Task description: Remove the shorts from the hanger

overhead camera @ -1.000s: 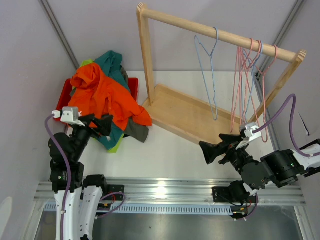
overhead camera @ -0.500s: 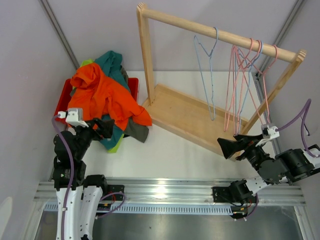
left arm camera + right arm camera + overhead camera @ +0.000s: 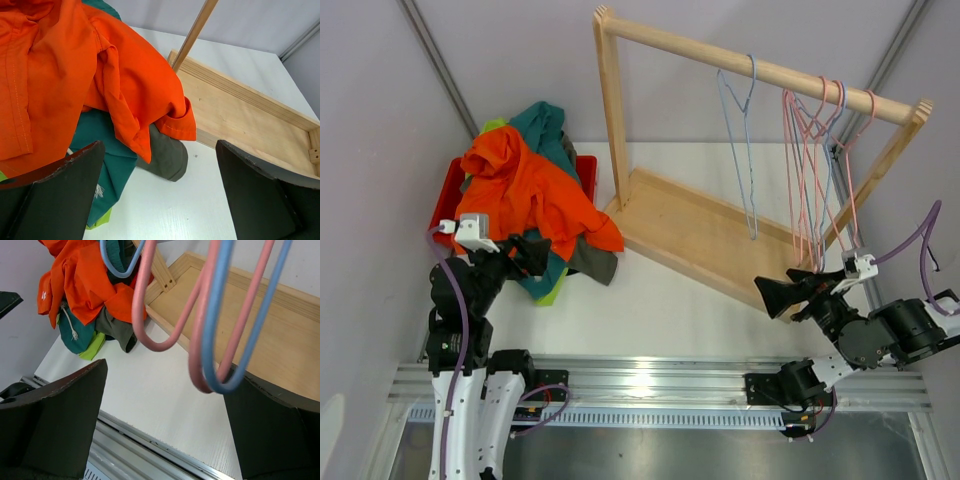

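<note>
While shorts [image 3: 535, 195] lie heaped in a red bin [image 3: 448, 195], both end effectors—left [image 3: 532, 253], right [image 3: 778, 292]—released, empty.

Orange shorts [image 3: 535, 190] over teal [image 3: 548, 125], dark grey [image 3: 592, 262] and lime green pairs [image 3: 552, 294]; pink and blue hangers [image 3: 815, 170].

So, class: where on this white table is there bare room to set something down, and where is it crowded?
Bare: the white tabletop between the heap of fabric shorts and the open right gripper, in front of the wooden rack's base tray. The tray floor is bare too, under the dangling wire hangers. Crowded: the left side, where the open left gripper sits against the heap.
</note>
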Robot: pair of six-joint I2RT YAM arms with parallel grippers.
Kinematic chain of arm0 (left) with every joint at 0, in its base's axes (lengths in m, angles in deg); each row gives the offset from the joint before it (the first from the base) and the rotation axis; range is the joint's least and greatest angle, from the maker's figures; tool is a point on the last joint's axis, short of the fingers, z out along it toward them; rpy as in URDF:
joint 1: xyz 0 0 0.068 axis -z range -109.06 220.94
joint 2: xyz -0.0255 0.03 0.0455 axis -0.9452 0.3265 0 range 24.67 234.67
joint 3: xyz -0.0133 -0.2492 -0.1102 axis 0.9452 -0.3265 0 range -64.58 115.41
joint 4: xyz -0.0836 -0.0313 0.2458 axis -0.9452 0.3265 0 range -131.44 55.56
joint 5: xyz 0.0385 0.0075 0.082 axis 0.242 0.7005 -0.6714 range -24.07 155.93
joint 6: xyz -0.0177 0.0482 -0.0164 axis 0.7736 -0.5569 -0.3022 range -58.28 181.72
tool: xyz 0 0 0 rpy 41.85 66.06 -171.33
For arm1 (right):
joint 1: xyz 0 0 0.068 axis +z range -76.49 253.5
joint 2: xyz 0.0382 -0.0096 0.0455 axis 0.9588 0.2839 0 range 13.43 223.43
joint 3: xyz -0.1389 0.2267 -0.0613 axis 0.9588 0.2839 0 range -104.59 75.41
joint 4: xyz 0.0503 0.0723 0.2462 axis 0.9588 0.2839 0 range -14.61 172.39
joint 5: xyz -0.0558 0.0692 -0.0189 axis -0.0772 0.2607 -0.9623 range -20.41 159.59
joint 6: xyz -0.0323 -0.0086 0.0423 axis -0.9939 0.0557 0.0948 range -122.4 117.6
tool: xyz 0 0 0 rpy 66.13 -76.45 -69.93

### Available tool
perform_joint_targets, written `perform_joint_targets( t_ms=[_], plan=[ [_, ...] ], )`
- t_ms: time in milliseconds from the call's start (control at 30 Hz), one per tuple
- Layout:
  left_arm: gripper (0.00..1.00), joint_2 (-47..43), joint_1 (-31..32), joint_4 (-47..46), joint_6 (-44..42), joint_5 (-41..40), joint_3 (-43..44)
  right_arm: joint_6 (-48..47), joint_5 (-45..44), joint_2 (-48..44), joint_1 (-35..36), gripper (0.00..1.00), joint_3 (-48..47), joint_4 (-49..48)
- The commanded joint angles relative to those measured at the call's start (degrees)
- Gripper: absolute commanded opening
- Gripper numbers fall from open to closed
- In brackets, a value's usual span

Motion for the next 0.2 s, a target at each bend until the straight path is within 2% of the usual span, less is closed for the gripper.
perform_joint_targets(
  t_ms=[0,167],
  plan=[
    [0.99,0.51,0.65,-0.71,-0.58,-0.25,0.01,0.51,-2.6,1.26,0.86,0.99,-0.2,-1.64],
    [0.99,0.42,1.36,-0.53,-0.67,-0.78,0.01,0.86,-3.3,1.44,1.74,0.99,-0.29,-0.94]
  ],
)
